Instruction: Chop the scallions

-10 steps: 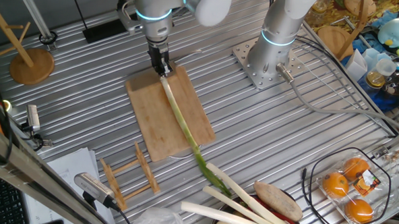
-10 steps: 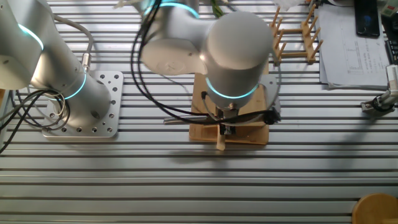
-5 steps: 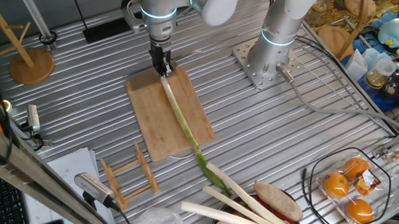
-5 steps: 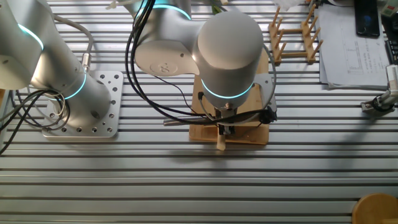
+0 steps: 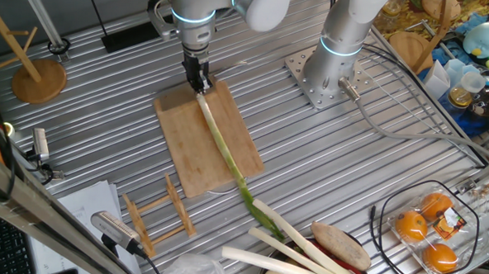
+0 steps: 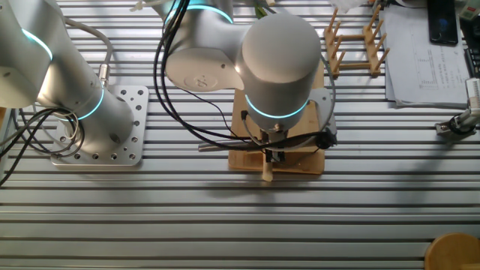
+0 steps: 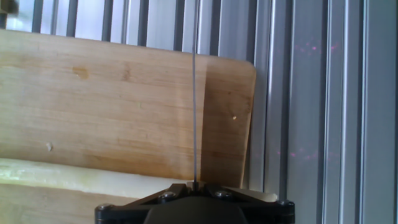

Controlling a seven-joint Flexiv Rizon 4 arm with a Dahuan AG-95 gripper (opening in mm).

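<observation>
The scallion [image 5: 221, 148] lies diagonally along the wooden cutting board [image 5: 182, 147]: pale root end at the board's upper edge, dark green leaf running off the lower right corner toward the thicker cream stalks [image 5: 293, 259] at the bottom of the frame. Expect it to be light and easily nudged. The white end should be fairly firm and crisp, the green end limp and hollow. It is round, so judge it likely to roll under a sideways push. Hold or press it on the firm white section, not the leaf.

The gripper [image 5: 200, 84] points straight down over the root end, at the board's upper corner. In the other fixed view the gripper [image 6: 271, 156] sits at the board's near edge, with the pale stalk tip [image 6: 265, 175] poking out just past it.

In the hand view, a thin blade [image 7: 195, 112] seen edge-on runs up the middle of the frame, crossing the white stalk [image 7: 93, 177] near its end. You cannot tell the finger spacing here; the tool appears fixed in place.
</observation>
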